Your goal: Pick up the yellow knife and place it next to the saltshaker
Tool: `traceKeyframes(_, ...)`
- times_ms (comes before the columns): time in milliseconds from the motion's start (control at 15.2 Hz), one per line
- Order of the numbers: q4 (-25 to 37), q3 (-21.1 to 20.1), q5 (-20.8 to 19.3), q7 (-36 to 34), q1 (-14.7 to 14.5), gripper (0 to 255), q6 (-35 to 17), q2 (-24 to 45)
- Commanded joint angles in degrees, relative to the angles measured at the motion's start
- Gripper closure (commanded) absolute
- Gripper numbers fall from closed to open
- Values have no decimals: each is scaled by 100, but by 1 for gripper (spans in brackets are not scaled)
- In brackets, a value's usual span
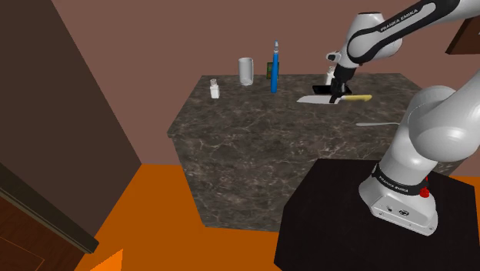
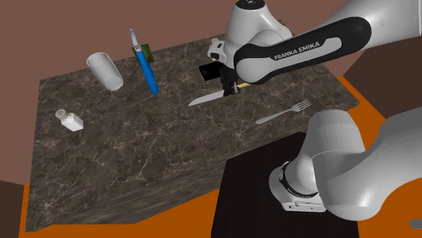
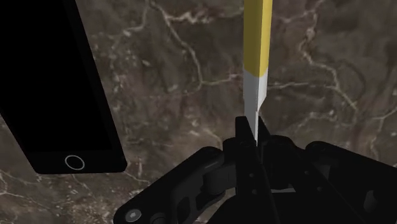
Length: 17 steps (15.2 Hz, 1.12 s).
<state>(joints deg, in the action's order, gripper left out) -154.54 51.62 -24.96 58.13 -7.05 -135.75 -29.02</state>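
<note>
The knife has a yellow handle [image 3: 257,38] and a pale blade. It lies on the dark marble counter [image 1: 254,138], toward the shoulder view's right [image 1: 350,98]. My black gripper [image 1: 336,94] is down over it, with its fingers closed on the blade just below the handle [image 3: 254,137]. In the second exterior view the gripper [image 2: 230,88] covers the knife's middle, and the blade tip [image 2: 201,101] sticks out toward that view's left. The white saltshaker [image 1: 215,89] [image 2: 69,120] stands upright far across the counter, well apart from the knife.
A black phone [image 3: 57,95] lies flat beside the gripper. A pale cup [image 1: 245,71] [image 2: 106,71], a blue pen-like stick [image 1: 274,71] [image 2: 146,66] and a small green item [image 2: 145,51] stand near the back. A fork [image 2: 284,113] lies near the stand.
</note>
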Motion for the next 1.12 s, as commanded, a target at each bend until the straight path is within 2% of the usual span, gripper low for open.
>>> traceKeyframes(0, 50, -118, -9, -44, 60, 255, 191, -136)
traceKeyframes(1056, 758, -876, 173, -178, 273, 255, 1710, -934)
